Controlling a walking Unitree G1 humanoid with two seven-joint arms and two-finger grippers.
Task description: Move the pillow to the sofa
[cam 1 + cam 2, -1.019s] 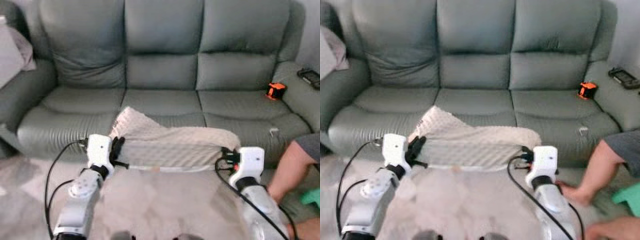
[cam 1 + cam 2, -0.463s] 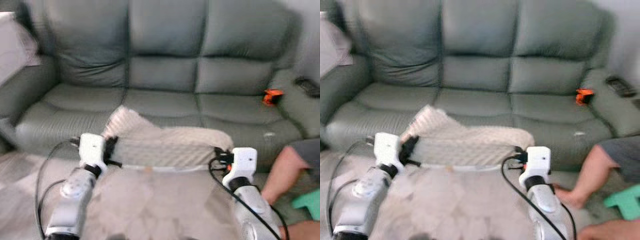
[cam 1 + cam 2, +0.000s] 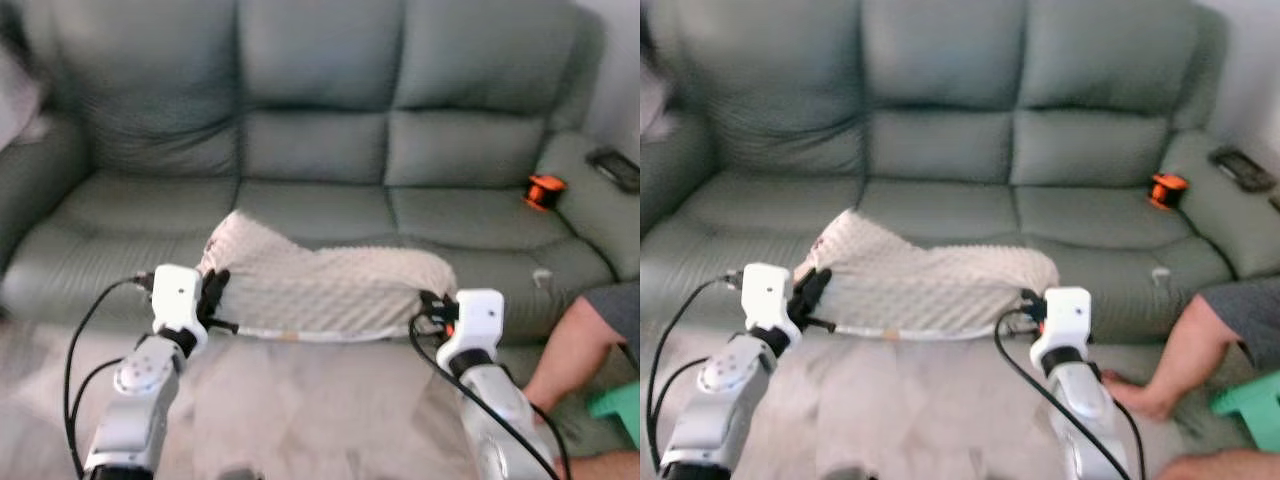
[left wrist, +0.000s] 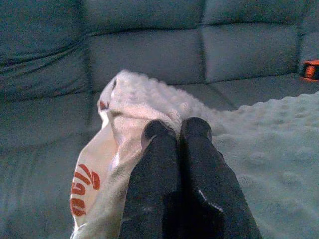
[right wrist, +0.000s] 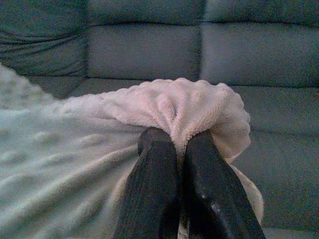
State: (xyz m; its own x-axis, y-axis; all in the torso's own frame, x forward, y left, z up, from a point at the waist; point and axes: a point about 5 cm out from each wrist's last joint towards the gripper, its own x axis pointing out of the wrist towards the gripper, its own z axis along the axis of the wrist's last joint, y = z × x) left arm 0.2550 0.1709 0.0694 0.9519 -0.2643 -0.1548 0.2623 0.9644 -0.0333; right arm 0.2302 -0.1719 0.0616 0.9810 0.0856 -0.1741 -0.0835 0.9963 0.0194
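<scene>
Beige, nubbly fleece pillow [image 3: 330,285] hangs stretched between both arms, its far corner over the seat front of the grey-green leather sofa [image 3: 330,130]. Left end effector [image 3: 213,297] at 9 o'clock and right end effector [image 3: 432,308] at 3 pinch only fabric edges. Uneven release could drop it to the floor; a person's leg [image 3: 575,345] sits near at 4.

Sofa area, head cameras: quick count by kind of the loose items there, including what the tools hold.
Pillow, pinched at its ends by the left tool and right tool: 1
Small orange object on the sofa seat: 1
Dark flat device on the armrest: 1
Pale cloth at the left armrest: 1
Total: 4
</scene>
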